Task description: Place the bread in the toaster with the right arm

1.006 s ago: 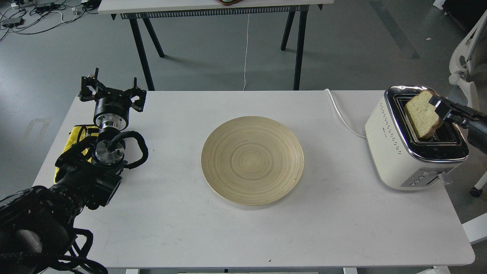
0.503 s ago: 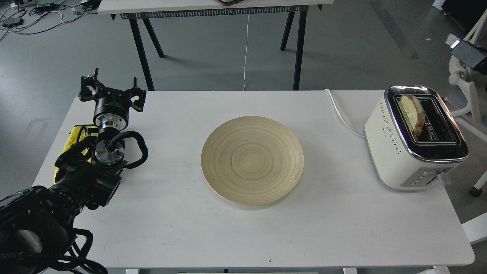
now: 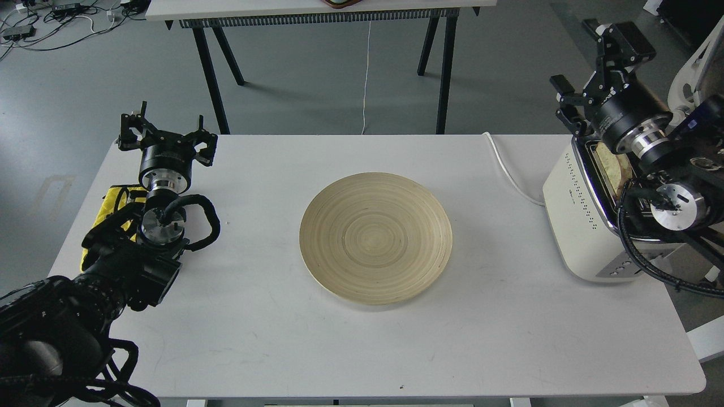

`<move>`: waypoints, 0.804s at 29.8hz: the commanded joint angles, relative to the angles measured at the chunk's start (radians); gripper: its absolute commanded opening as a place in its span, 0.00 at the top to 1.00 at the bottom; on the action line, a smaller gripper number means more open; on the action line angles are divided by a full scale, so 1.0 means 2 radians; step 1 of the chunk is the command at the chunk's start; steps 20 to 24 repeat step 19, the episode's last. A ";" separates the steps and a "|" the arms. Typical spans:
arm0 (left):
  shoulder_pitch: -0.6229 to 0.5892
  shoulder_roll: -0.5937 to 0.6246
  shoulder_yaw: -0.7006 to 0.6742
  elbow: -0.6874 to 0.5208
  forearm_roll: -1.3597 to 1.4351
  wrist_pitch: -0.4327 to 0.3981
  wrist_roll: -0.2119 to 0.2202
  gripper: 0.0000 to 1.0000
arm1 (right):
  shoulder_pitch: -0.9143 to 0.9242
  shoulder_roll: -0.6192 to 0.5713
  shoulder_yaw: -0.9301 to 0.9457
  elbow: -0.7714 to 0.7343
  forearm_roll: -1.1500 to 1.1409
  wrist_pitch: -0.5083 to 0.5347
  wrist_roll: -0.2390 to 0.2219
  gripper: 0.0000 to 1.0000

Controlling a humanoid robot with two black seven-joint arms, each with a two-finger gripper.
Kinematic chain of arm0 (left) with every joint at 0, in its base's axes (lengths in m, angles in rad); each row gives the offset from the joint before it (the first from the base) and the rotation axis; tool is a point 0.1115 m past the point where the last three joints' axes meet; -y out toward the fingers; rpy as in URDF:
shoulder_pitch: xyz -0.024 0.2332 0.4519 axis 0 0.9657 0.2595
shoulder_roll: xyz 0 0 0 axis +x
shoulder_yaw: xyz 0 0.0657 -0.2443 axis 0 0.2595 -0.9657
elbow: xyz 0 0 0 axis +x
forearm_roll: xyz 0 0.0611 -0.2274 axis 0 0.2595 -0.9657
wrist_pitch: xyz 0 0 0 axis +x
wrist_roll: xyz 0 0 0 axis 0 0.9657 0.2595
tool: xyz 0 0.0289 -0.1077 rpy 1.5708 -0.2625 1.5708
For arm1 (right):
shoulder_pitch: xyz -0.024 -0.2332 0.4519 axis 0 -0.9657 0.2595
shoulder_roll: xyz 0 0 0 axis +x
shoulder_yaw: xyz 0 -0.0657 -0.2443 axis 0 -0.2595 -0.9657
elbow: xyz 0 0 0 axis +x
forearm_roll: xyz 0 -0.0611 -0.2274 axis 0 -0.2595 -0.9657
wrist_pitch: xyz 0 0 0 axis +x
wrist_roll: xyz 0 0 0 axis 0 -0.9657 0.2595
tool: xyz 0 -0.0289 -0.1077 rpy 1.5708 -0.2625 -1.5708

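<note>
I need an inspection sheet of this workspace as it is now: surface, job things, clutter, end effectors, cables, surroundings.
Surface: white table, faint marks.
Job things: bread down in toaster slot, partly hidden by right arm.
Clutter: wooden plate at centre, nothing on it; yellow cloth at left edge.
End effectors: left end effector open, holding nothing, over the far left corner; right end effector open, holding nothing, above the toaster.
Cables: white cord runs from the toaster to the far edge; black cables loop on both arms.
Surroundings: second table behind, grey floor, white chair at right.
</note>
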 commanded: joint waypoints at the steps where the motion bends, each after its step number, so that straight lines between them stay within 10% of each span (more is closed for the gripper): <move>1: 0.000 0.000 0.001 0.000 0.000 0.000 0.000 0.00 | -0.039 0.078 0.051 -0.056 0.021 0.065 0.009 0.02; 9: 0.001 0.000 0.000 0.000 -0.001 0.000 0.000 0.00 | -0.082 0.219 0.149 -0.206 0.025 0.153 0.005 0.02; 24: 0.001 0.000 0.000 0.000 0.000 0.000 0.000 0.00 | -0.083 0.230 0.151 -0.210 0.025 0.156 0.009 0.02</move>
